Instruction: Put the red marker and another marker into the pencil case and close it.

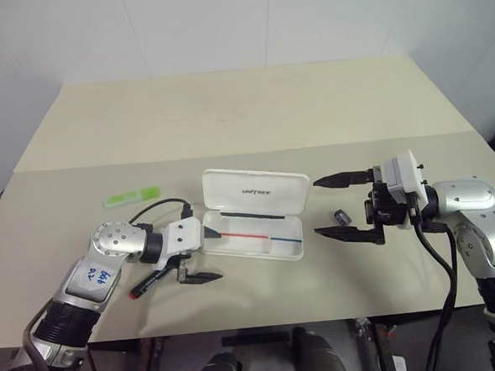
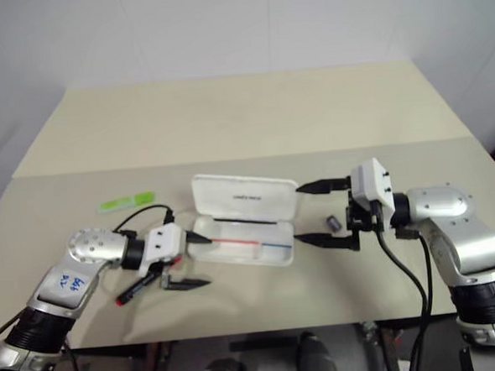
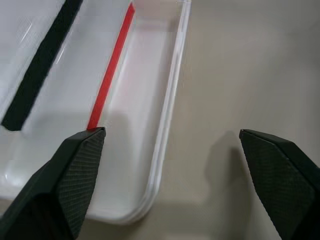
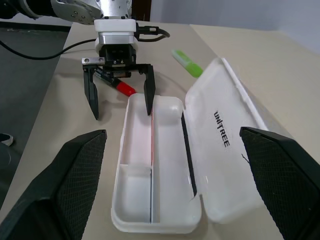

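Glossy white plastic pencil case (image 4: 165, 200); matt beige table (image 1: 226, 111); finely textured black fingers (image 3: 75, 165) on left gripper (image 3: 172, 165).

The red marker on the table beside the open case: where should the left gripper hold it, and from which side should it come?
Probably mid-body, from above. The red marker lies flat on the table under the open left gripper, outside the pencil case. Its body is slim and long, so the fingers should close across its width; its middle should keep it balanced.
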